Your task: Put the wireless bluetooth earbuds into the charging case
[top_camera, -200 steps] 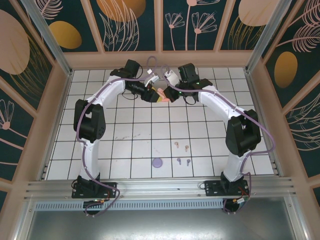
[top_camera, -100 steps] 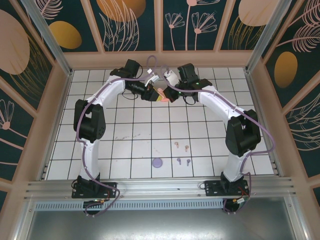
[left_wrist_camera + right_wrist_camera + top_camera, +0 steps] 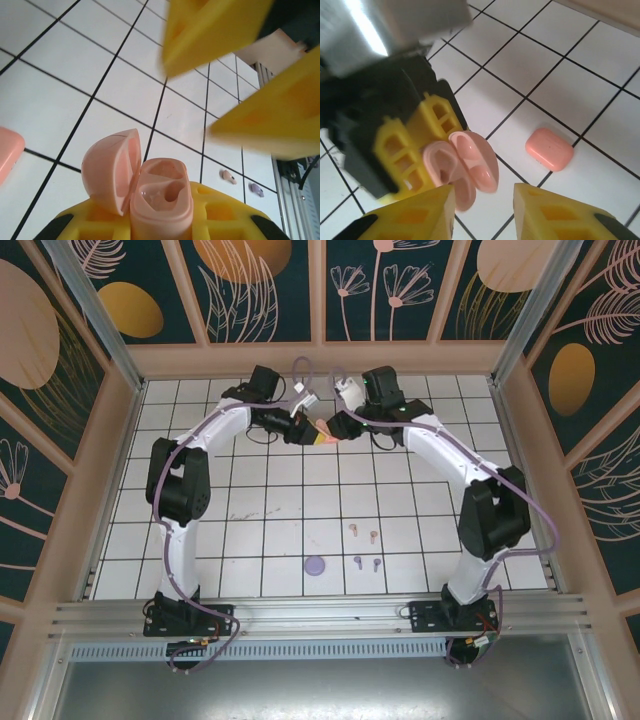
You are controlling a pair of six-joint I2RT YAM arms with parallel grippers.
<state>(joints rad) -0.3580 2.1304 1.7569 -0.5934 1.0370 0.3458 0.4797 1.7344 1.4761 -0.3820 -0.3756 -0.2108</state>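
The left gripper [image 3: 303, 427] holds the open peach case [image 3: 161, 200] over the far part of the table [image 3: 250, 490]. Its jaws are clamped on the lower body, the lid [image 3: 110, 170] is swung aside, and both sockets [image 3: 167, 190] are empty. The right gripper [image 3: 482, 200] hangs just beside the case, jaws apart, holding nothing. The tan earbuds [image 3: 353, 529] and purple earbuds [image 3: 357, 561] lie loose on the table toward the near edge, well apart from the case. A closed coral case [image 3: 549, 148] lies near the grippers. Assessment: the earbuds are judged very light, hard, smooth and rounded, so liable to slip or roll out of a pinch. Hold is best taken across the head, leaving the stem free to enter a socket, with light closing force. Which way each one lies cannot be told at this size.
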